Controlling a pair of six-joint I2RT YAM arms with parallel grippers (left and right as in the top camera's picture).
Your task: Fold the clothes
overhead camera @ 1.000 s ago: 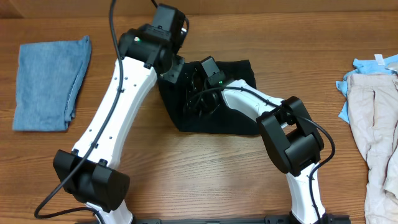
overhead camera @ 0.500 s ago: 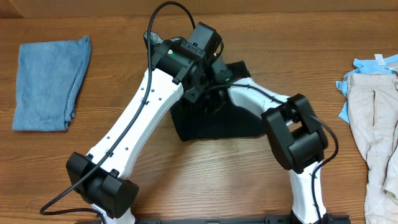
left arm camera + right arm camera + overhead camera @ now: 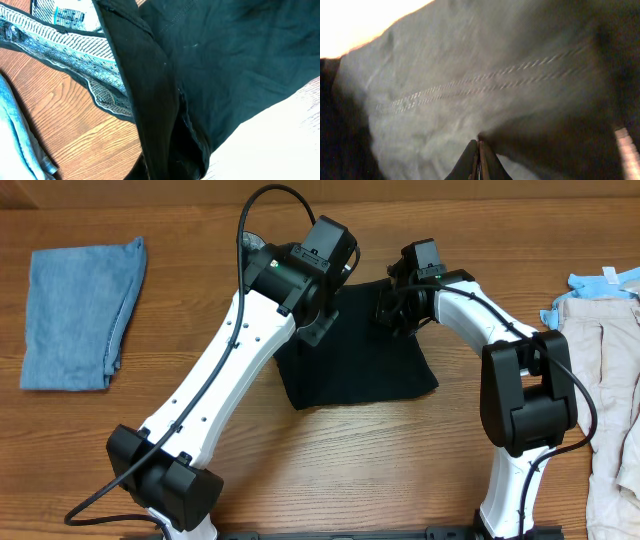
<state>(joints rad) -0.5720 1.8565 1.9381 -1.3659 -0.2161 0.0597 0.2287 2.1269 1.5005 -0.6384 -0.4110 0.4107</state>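
The clothes here are chiefly black shorts [image 3: 362,368], lying in the middle of the table with their far edge lifted. My left gripper [image 3: 321,318] holds that edge at its left end. In the left wrist view the fingers are hidden under bunched black cloth [image 3: 170,125], and a patterned inner lining [image 3: 75,47] shows. My right gripper [image 3: 393,310] is at the far right corner. Its fingertips [image 3: 479,146] are pressed together on a fold of the dark cloth [image 3: 470,75].
A folded light-blue denim piece [image 3: 78,315] lies at the far left, and its edge [image 3: 15,135] also shows in the left wrist view. A beige garment [image 3: 605,390] with a light-blue piece [image 3: 598,282] sits at the right edge. Both arms reach over the table's middle.
Both grippers moved right with the black cloth. The right one swung out from the garment's middle to its far right corner, and the shorts now spread wider to the right.
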